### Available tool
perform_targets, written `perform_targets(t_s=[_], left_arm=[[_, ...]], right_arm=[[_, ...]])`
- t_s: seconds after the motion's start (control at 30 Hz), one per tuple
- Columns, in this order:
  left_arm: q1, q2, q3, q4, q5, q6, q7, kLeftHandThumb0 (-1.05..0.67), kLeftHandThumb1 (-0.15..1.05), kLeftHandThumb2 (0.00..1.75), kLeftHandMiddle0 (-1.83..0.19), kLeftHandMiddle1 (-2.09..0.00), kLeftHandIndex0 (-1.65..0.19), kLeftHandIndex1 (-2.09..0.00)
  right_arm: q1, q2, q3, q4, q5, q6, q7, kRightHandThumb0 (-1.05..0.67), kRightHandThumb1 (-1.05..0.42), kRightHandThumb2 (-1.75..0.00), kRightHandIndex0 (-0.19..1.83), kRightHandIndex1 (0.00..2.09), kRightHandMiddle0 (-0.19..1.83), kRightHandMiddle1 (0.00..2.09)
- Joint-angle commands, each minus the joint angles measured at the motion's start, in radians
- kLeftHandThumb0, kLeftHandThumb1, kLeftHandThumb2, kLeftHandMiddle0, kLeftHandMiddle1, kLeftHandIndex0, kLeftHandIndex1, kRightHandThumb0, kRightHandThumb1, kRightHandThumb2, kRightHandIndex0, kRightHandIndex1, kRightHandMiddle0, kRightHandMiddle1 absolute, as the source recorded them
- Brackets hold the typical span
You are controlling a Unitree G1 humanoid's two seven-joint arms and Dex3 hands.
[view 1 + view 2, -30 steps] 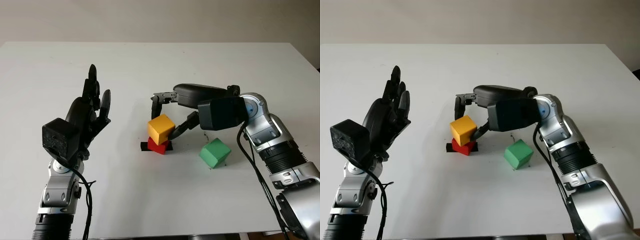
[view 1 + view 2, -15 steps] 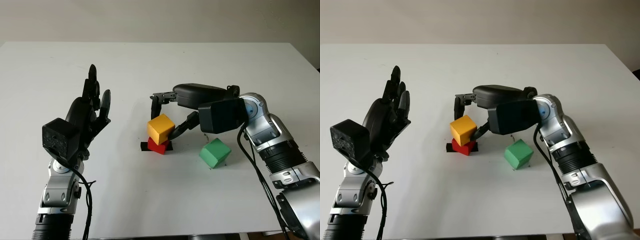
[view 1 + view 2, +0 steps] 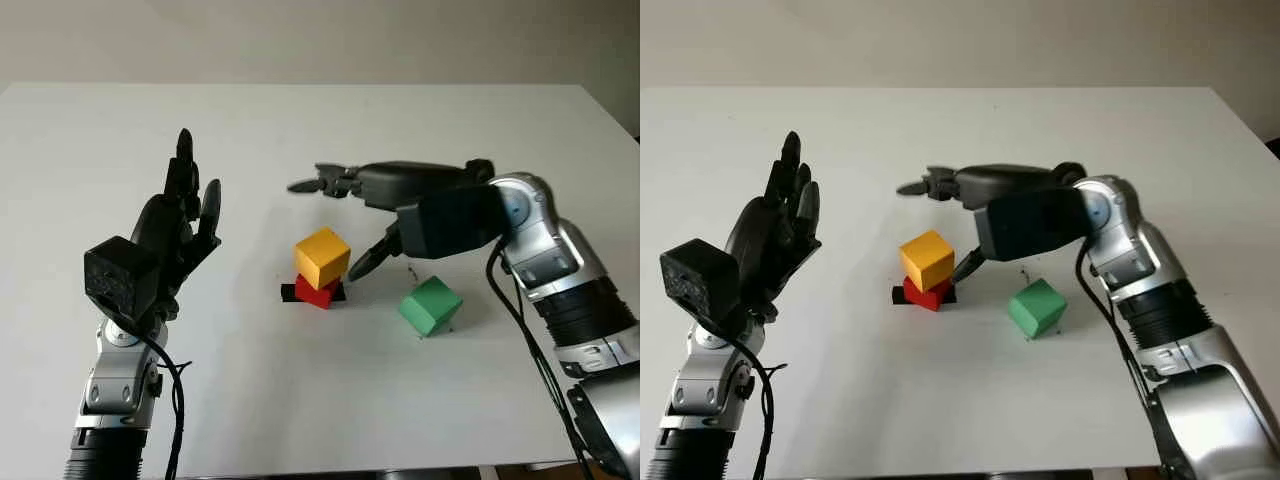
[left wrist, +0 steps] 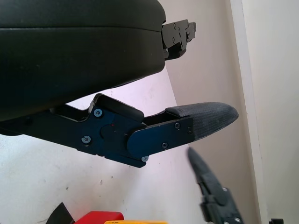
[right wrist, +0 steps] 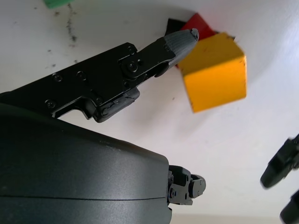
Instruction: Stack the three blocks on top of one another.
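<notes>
right hand [image 3: 345, 215] has let go, fingers now apart, leaving yellow block [image 3: 322, 257] on red block [image 3: 314, 292] (slightly askew).

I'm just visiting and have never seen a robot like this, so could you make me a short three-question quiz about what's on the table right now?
1. True or false: the yellow block sits on top of the red block.
2. Which block stands alone on the table? A) red B) green C) yellow
3. Fill in: the right hand, by the small stack, is ____ and holds nothing.

Key:
1. True. The yellow block lies on the red one.
2. B. The green block stands apart, to the stack's right in the head views.
3. Open. The left hand is raised over the table's left side, also open.
</notes>
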Motion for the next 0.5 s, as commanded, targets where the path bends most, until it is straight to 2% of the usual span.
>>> perform_targets(t_s=[0.0, 0.2, 0.47], left_arm=[[0.001, 0.006, 0.001, -0.012, 0.001, -0.003, -0.001, -0.74, 1.05, 0.68, 0.19, -0.01, 0.19, 0.00], [-0.005, 0.012, 0.002, 0.004, -0.004, -0.013, -0.014, -0.74, 1.05, 0.68, 0.19, 0.00, 0.19, 0.00], [-0.009, 0.013, 0.005, -0.005, -0.009, 0.004, -0.015, -0.74, 1.05, 0.67, 0.19, 0.00, 0.19, 0.00]], right_arm=[[0.017, -0.035, -0.030, -0.040, 0.015, 0.014, 0.001, -0.74, -0.85, -0.06, -0.19, 0.00, -0.16, 0.10], [0.080, -0.100, -0.112, -0.162, 0.062, 0.059, -0.003, -0.76, -0.86, -0.06, -0.19, 0.00, -0.16, 0.08], [0.246, -0.205, -0.260, -0.362, 0.121, 0.072, -0.023, -0.73, -0.88, -0.06, -0.14, 0.04, 0.14, 0.21]])
